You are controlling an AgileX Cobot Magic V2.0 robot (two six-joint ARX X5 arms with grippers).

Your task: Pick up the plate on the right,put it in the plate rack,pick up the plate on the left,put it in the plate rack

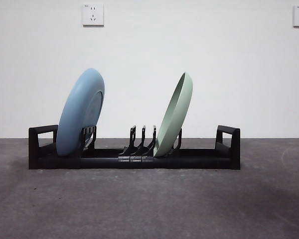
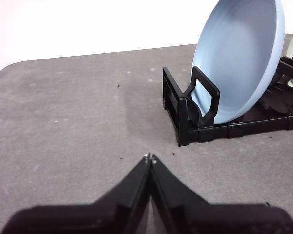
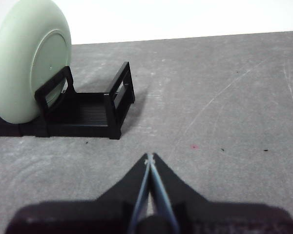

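Note:
The long black plate rack [image 1: 189, 159] stands across the middle of the table. A light blue plate [image 1: 79, 113] leans upright in its left end, and a pale green plate [image 1: 174, 115] leans in the slots right of centre. In the left wrist view my left gripper [image 2: 150, 158] is shut and empty above the table, short of the rack's left end [image 2: 188, 109] and the blue plate [image 2: 239, 58]. Likewise shut and empty, my right gripper [image 3: 150, 157] hovers off the rack's right end [image 3: 115, 100], apart from the green plate [image 3: 29, 66].
The table top [image 1: 149, 209] is grey and mottled, with a white wall behind it. Two wall sockets [image 1: 92, 14] sit high on that wall. Neither arm shows in the front view.

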